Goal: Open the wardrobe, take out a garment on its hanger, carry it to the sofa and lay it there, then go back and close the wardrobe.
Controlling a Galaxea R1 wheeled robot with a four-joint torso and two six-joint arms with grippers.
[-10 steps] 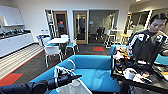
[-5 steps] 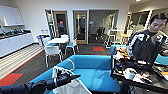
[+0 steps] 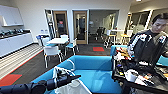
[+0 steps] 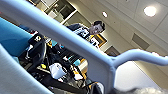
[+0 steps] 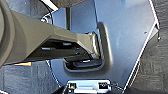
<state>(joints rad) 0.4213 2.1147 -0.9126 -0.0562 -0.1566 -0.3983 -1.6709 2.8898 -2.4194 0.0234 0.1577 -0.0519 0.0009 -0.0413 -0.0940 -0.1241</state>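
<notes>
What I can see has shifted slightly since a second ago, my left gripper (image 3: 58, 74) over the blue sofa (image 3: 97, 72), carrying the hanger (image 4: 82, 47) with the white garment (image 3: 71, 88) (grip itself hidden, so I cannot tell).

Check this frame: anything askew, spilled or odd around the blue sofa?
Nothing looks spilled or damaged. The left arm's claw holds the thin white clothes hanger with the white thin-fabric T-shirt over the bright blue upholstered sofa; the shirt hangs bunched, not laid flat. A person stands beside a cluttered dark cart, right of the sofa.
</notes>
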